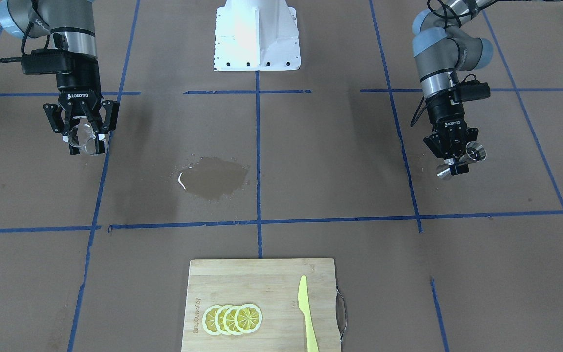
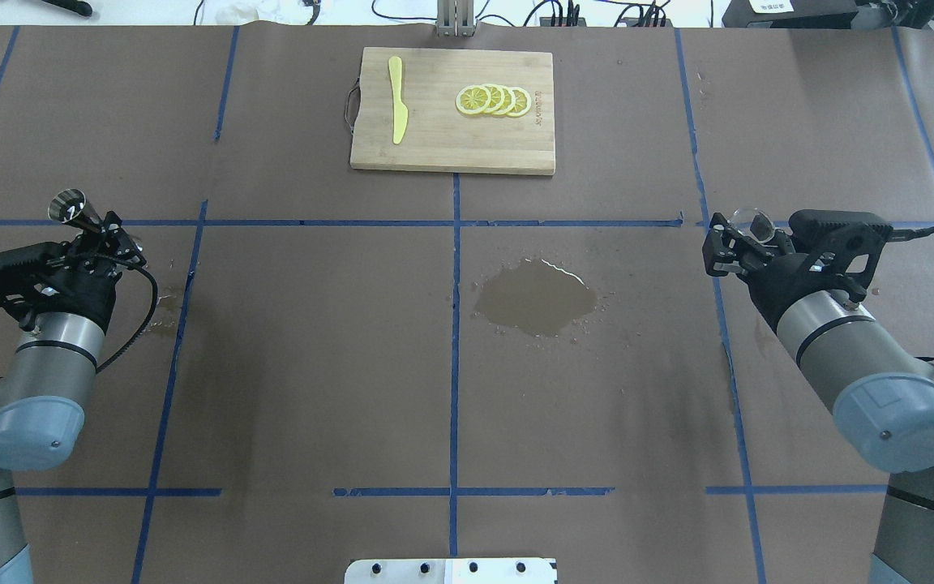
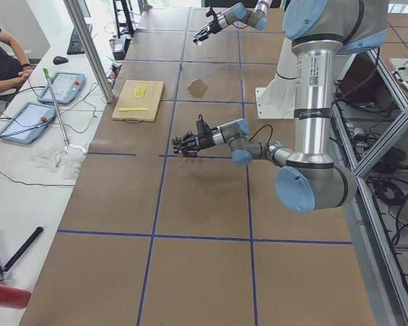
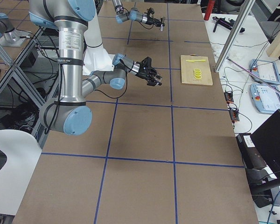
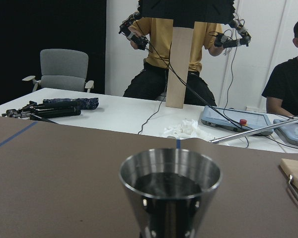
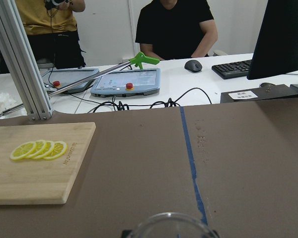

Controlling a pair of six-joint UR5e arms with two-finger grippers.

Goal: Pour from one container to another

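Front-facing exterior view: on the picture's left, the right tool [image 1: 86,145] pinches the glass cup [image 1: 84,137] between its fingers, and the cup is tilted off upright. On the picture's right, the left tool [image 1: 457,165] is clamped on the narrow waist of the jigger [image 1: 475,152], which is held roughly upright. The two are well apart, toward opposite ends of the counter [image 1: 340,156], with a wet patch [image 1: 213,177] between them. Nearer the camera, a cutting board [image 1: 262,281] carries an overlapping row of lemon slices [image 1: 232,319] and a yellow knife [image 1: 307,313], set apart from each other.

Overhead exterior view: one cone of the jigger sticks out past the left tool's fingers, its mouth facing up. The glass cup shows as a clear rim at the right tool's tips.

Exterior left view: the near arm holds its tool low over the counter, off the surface.

Left wrist view: the jigger's upper cone fills the lower middle. Its inside looks dark, and I cannot tell whether it holds liquid. Beyond the counter's edge are a person in yellow [image 5: 159,39] and another in black [image 5: 288,84].

Right wrist view: only the cup's rim shows, at the bottom edge. The board with the slices lies ahead to the left.
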